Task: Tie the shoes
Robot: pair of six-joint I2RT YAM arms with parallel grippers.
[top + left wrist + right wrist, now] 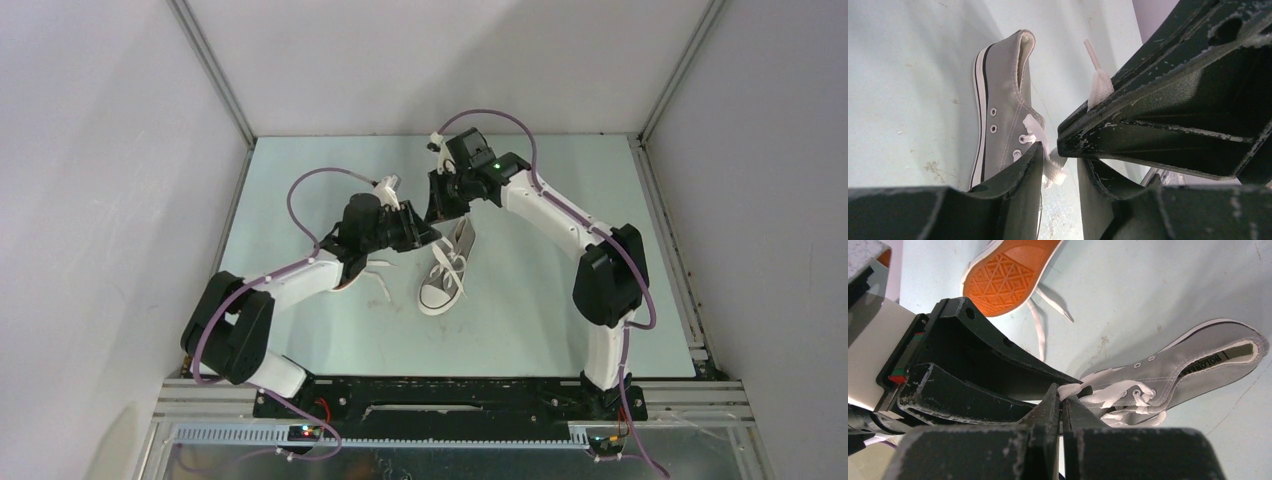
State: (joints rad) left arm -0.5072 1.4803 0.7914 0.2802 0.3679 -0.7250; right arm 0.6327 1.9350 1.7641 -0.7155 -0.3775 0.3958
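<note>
One grey shoe (445, 275) lies in the middle of the table, white toe cap toward the arms, its laces loose. My right gripper (1063, 390) is shut on a white lace (1073, 388) of this shoe, just above its eyelets. My left gripper (1060, 155) comes in from the left and meets it tip to tip. Its jaws stand apart, with a strand of lace (1054, 169) between the tips against the left finger. The lace end (1096, 82) sticks up past the right gripper's fingers. The other shoe lies tipped with its orange sole (1003, 280) showing, mostly hidden under the left arm.
The pale green table (580, 188) is boxed in by white walls at the back and on both sides. The tipped shoe's loose laces (1038, 325) trail across the table beside the left arm.
</note>
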